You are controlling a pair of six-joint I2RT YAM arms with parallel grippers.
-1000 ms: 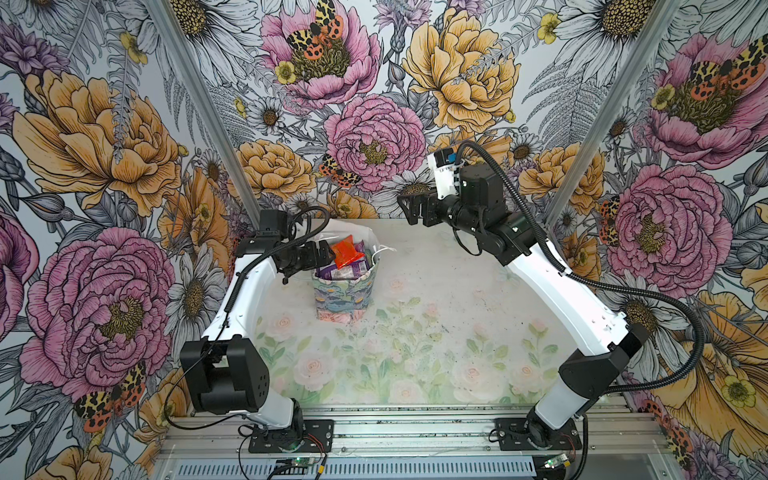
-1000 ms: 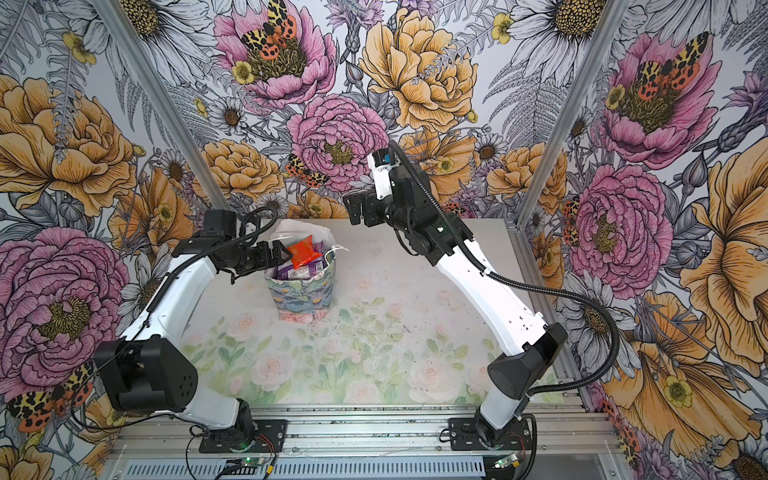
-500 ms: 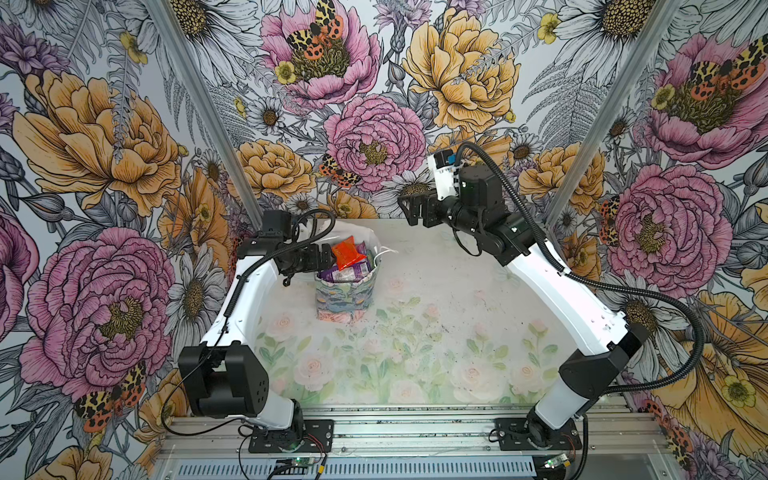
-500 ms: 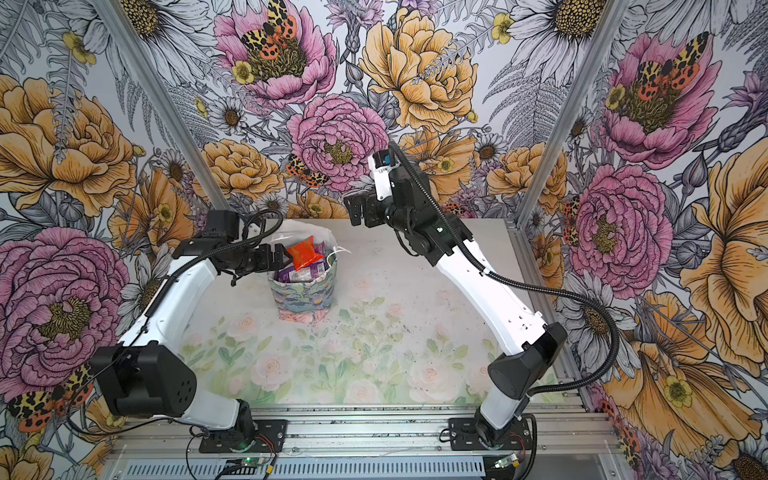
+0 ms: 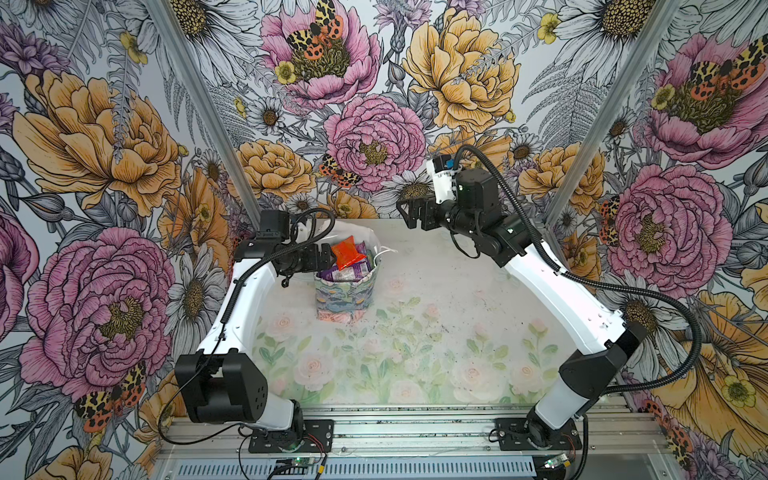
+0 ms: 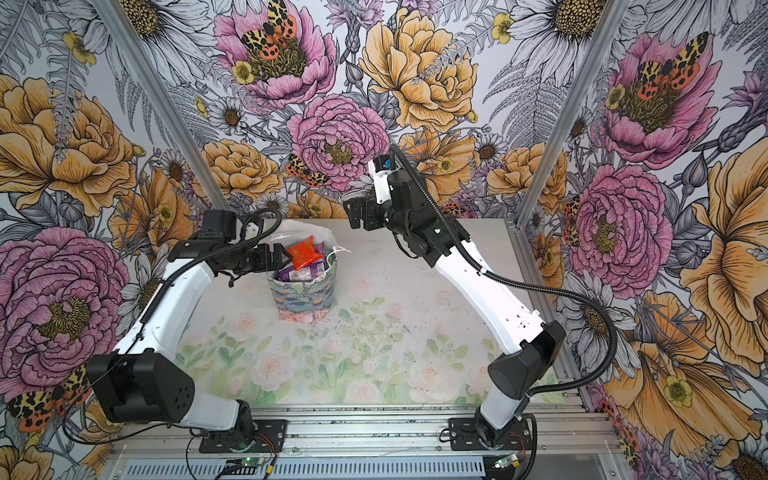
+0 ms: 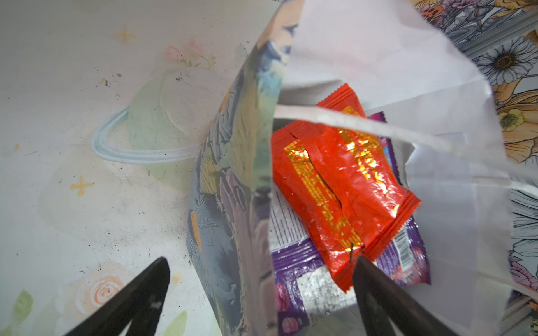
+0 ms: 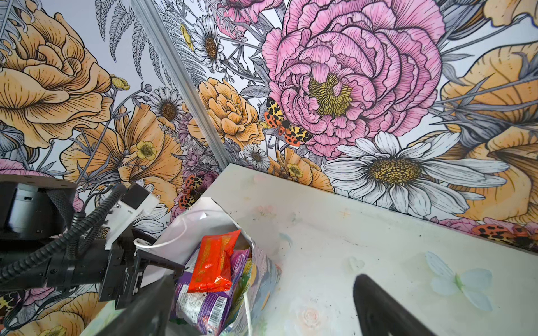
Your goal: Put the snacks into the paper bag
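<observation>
A: Where's the stuff?
B: Small upright pastel flower-print paper bag (image 5: 343,297) sits at 10 o'clock from table centre in both top views. The snacks are piled inside. No loose packets show on the floral table mat (image 5: 415,357).
A: Top of the pile?
B: Small shiny red foil sachet (image 7: 340,186), lying on a purple crinkly plastic packet (image 7: 294,259).
A: Pincers?
B: Left gripper (image 7: 260,261) is at the bag's 9 o'clock side, jaws wide apart and gripping nothing. They straddle the bag's near wall, one outside, one inside at the sachet's corner. Touching or just beside, can't tell. Right gripper (image 5: 409,214) hangs high at 12 o'clock, well away from the bag, jaws apart and empty.
A: Step in hand?
B: My read: the drop is done and the left arm needs to clear out. Lift straight up, keeping the jaws spread. Don't snag the thin white cord handle (image 7: 364,123) or drag the wall, since a light bag tips easily.
A: Sachet orientation?
B: Propped on end against the bag's white inside. Its long axis is nearer upright than flat, with the upper end leaning to roughly 12 o'clock in a top view and poking above the near rim.
</observation>
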